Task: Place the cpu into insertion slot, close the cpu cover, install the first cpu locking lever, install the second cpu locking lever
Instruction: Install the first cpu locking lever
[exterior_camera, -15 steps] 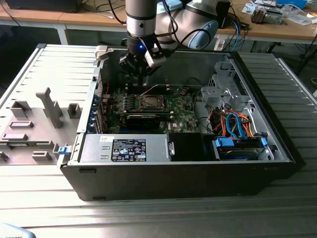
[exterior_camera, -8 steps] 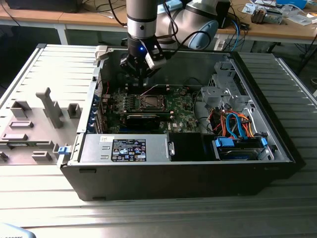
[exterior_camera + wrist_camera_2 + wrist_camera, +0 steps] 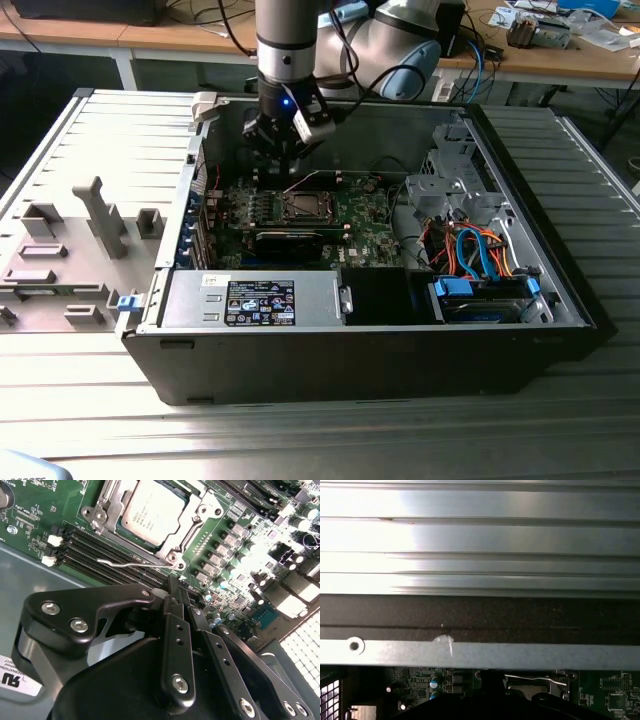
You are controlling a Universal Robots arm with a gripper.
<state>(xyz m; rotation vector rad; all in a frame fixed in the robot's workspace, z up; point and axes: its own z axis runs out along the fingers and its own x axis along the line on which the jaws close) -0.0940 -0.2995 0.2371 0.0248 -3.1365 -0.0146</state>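
In the second wrist view the cpu lies flat in the insertion slot, its dull silver top showing through the cut-out of the cpu cover, which rests down around it. A thin wire locking lever sticks out loose along the socket's near edge. My gripper hovers a short way from that lever, fingers together with nothing between them. In the exterior view the gripper hangs just behind the insertion slot, inside the open computer case.
A long black expansion card lies in front of the socket, with the power supply nearer still. Drive cage and coloured cables fill the exterior view's right. The case wall stands close by. A grey fixture tray sits outside.
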